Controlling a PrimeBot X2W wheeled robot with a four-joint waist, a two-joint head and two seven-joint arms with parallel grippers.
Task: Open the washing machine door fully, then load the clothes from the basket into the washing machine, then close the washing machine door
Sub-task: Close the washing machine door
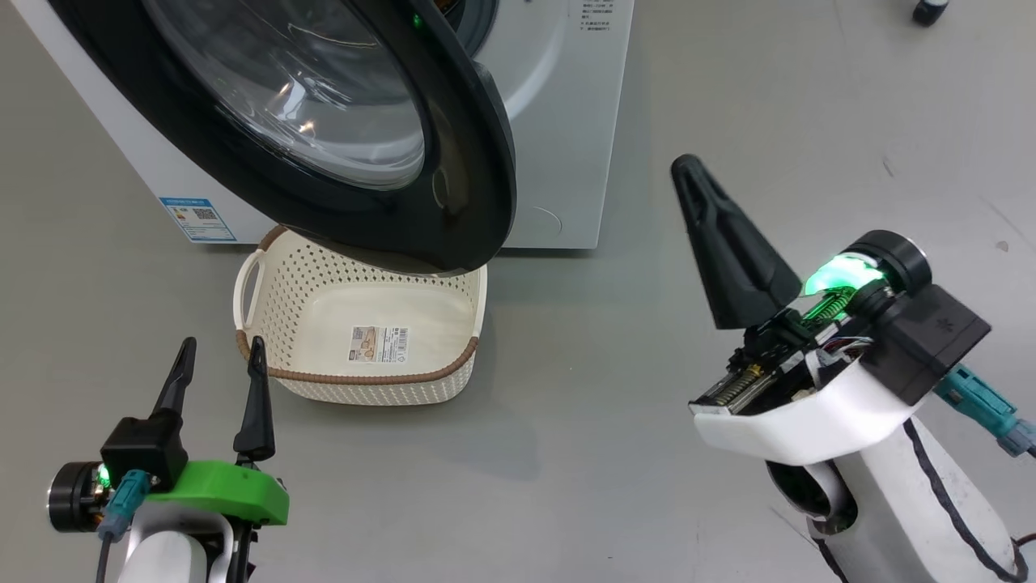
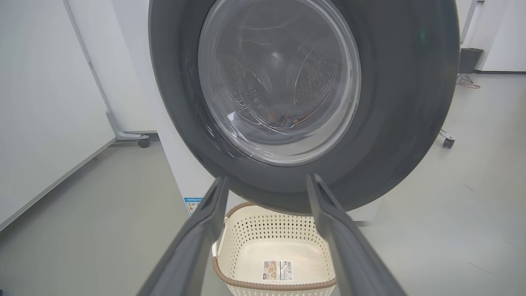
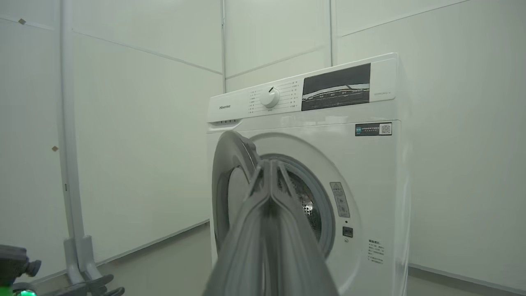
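My right end effector (image 1: 690,172) has its two fingers pressed together on nothing. It shows as one dark wedge at the right of the head view, aimed up and left. My left end effector (image 1: 222,348) sits at the lower left, fingers spread wide and empty, aimed up the frame at the near left corner of the basket (image 1: 372,393).

The door (image 1: 324,121) stands swung out from the machine (image 1: 558,121), hinged toward the upper left of the head view. Its free edge reaches down to mid-frame and overhangs the basket's far side. That edge lies up and left of the right end effector across bare floor (image 1: 599,364), nearer to it than to the left one. The door's outer face, though, is turned to the left end effector, which looks straight at it in the left wrist view. The right wrist view shows the door at a steep slant, left of the open drum (image 3: 307,209).

The basket is empty. A dim orange-brown patch behind the glass I take for the clothes (image 2: 287,117), though it is murky. So I judge only closing is left: a push on the outer face near the free edge, toward the upper right of the head view.
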